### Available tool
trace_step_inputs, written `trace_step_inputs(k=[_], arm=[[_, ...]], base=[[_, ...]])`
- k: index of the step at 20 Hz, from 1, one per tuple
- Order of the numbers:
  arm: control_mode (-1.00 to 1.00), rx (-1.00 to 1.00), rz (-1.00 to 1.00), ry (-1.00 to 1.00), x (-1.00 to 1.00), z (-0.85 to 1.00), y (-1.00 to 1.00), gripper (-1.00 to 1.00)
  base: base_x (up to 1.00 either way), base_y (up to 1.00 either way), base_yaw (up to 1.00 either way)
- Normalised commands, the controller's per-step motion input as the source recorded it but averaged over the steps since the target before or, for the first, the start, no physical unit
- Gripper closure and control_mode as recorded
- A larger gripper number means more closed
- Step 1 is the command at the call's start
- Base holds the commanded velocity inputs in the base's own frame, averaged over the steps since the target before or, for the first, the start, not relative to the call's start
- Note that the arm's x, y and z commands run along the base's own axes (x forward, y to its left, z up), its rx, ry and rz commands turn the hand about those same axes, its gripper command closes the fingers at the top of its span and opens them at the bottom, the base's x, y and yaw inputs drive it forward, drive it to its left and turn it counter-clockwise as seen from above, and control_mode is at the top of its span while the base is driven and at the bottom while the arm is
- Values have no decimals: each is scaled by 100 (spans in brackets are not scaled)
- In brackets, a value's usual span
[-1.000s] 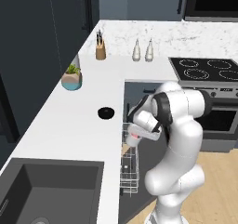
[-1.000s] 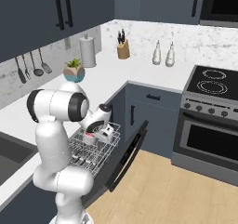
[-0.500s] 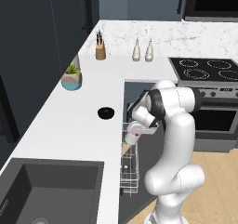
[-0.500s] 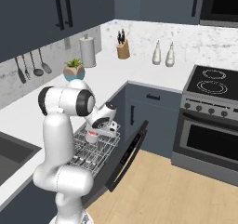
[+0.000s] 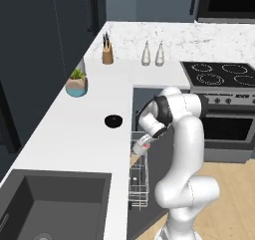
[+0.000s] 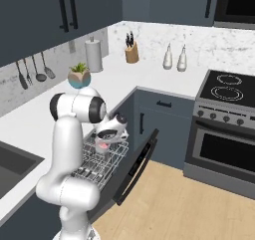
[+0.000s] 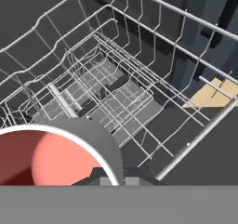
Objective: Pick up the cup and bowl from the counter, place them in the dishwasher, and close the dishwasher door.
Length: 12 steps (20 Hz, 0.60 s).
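Cup [image 6: 103,145] first: you have it clamped in the jaws [image 6: 105,144], hanging just above the pulled-out white wire rack [image 6: 99,162] of the dishwasher [image 6: 130,168], with its red-pink inside facing up. From the left base camera you see that cup [image 5: 141,145] at 7 o'clock of the arm's wrist, over the far end of the rack [image 5: 139,177]. Looking along the hand, the cup [image 7: 56,155] sits at 7 o'clock, its pale rim curving across the lower left, and the rack's wires [image 7: 116,93] spread out beyond it toward 12 and 2 o'clock; you can see the fingertips themselves at the bottom centre, at the cup's rim. The dishwasher door [image 6: 137,167] is dropped open, slanting toward the wooden floor [image 6: 189,204]. Your bowl [image 5: 113,120] rests on the white worktop [image 5: 74,134], at 10 o'clock of the cup and apart from it, near the worktop's inner edge. A teal-and-tan plant pot [image 5: 76,83] stands farther back at 11 o'clock of the bowl, and a knife block [image 5: 107,54] beyond that near the backsplash.
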Motion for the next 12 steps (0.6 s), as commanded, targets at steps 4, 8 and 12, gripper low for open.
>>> trace_step_inputs(k=[4, 8, 12], arm=[[-100, -11, 39, -2, 28, -37, 0, 100], [-100, -7, 29, 0, 30, -39, 0, 100], [-100, 2, 18, 0, 38, -17, 5, 100]], base=[[0, 0, 0], [0, 0, 0], [0, 0, 0]])
